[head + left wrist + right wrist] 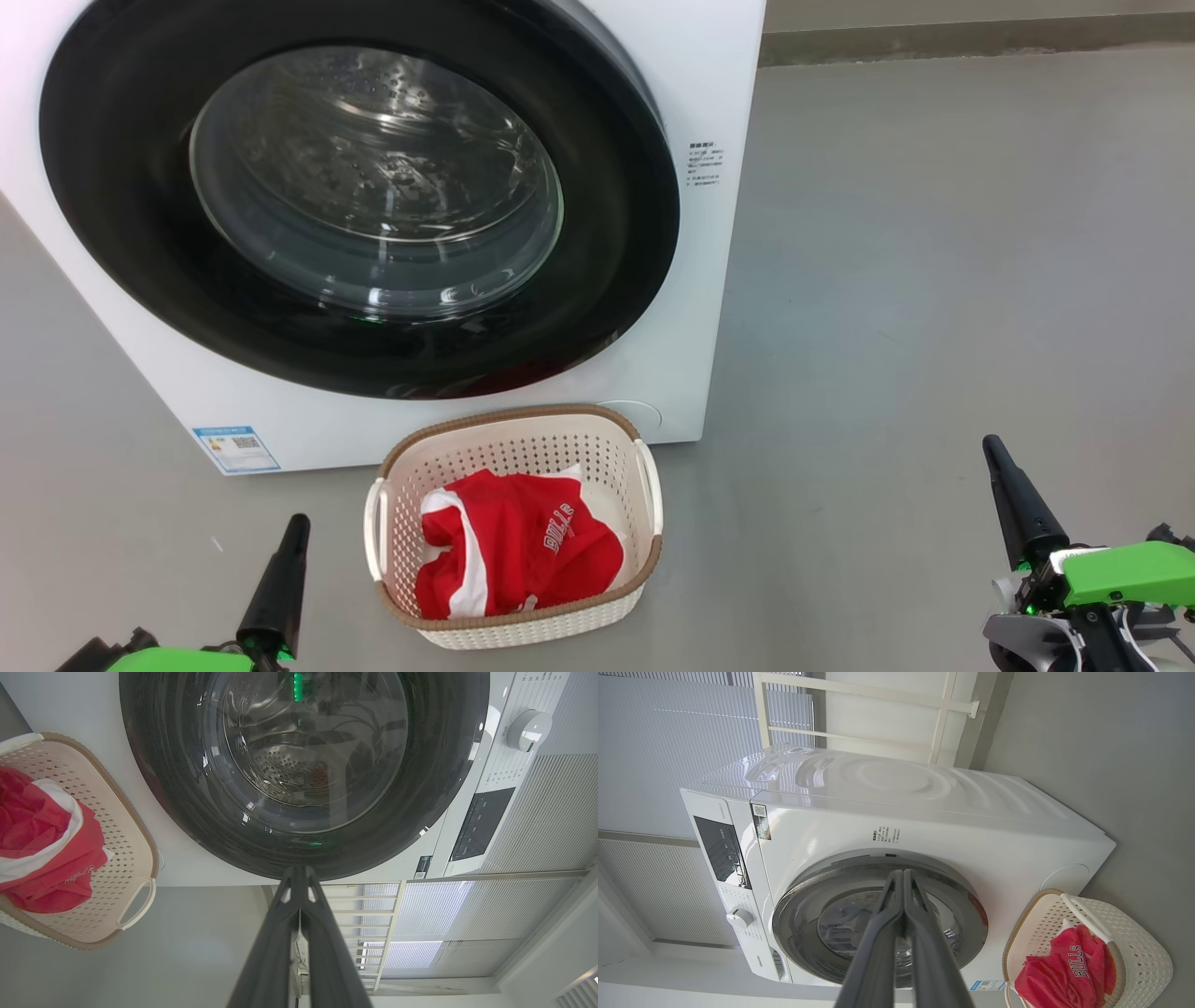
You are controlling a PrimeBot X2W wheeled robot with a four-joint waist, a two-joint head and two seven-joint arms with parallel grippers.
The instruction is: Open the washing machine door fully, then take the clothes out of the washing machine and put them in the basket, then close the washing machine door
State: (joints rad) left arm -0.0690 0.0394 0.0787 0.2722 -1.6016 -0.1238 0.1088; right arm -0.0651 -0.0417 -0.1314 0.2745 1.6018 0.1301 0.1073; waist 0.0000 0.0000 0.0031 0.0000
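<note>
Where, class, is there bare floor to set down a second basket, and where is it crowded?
Free: the grey floor right of the white front-loading washing machine and cream perforated plastic basket, up to the right gripper; a narrower patch left of the basket, beyond the left gripper. Crowded: the basket's inside, holding the red fabric clothes.

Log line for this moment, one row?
washing machine door shut | clothes in basket | left claw shut, empty | right claw shut, empty

Washing machine door (359,201): glossy black rim, clear glass; below it, basket (523,443) of perforated matt plastic holding soft red cloth clothes (518,546).
</note>
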